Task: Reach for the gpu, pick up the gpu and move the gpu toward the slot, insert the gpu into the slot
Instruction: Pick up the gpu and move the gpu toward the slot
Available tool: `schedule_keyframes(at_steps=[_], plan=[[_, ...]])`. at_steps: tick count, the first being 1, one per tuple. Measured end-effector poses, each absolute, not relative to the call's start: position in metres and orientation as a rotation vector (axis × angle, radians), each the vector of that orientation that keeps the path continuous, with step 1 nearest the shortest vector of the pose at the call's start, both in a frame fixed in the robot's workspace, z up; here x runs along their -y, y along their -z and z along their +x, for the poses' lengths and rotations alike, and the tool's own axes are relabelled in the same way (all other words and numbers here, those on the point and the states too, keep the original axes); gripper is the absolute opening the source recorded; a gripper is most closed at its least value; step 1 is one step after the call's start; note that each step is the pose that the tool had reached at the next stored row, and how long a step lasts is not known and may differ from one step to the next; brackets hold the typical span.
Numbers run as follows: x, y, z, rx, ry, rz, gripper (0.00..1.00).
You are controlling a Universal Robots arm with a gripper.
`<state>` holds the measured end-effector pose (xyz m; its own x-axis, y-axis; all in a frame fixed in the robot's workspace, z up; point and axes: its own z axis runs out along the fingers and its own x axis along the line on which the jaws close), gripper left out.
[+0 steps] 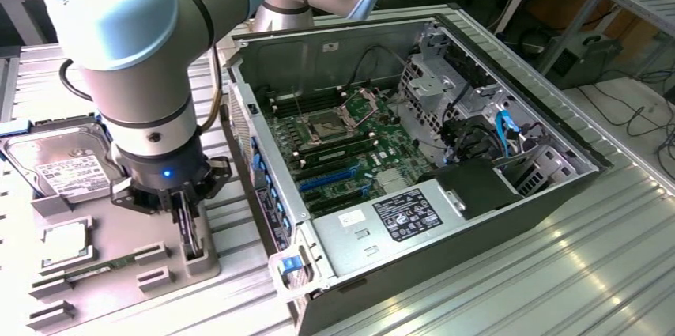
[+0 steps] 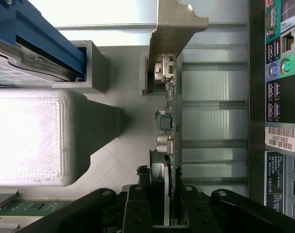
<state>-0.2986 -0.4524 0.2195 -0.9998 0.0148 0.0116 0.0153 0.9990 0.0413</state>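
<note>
The gpu (image 1: 193,241) stands thin edge-on in a holder on the grey fixture tray (image 1: 227,261), at the exterior view's left of the open computer case (image 1: 348,51). My gripper (image 1: 179,203) hangs straight down over it. In the wrist view the gpu (image 2: 168,116) shows its green board edge, and its silver end bracket (image 2: 174,24) is at the far end. My gripper (image 2: 163,188) has its black fingers (image 2: 138,194) pressed against both faces of the card. The slot (image 1: 327,178), one of the blue ones on the motherboard, lies inside the case.
A silver hard drive (image 1: 63,166) with a white label, a processor chip (image 1: 65,241) and a green memory stick (image 1: 100,269) sit on the same tray. The case's rear port panel (image 2: 281,73) runs close beside the gpu. Metal tabletop (image 1: 590,273) extends around the case.
</note>
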Motion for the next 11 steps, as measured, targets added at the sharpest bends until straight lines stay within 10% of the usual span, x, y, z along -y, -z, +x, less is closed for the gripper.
schedule_keyframes(at_steps=[11], plan=[[0.4524,-0.2221,-0.2986,3.129,0.065,-0.024,0.28]])
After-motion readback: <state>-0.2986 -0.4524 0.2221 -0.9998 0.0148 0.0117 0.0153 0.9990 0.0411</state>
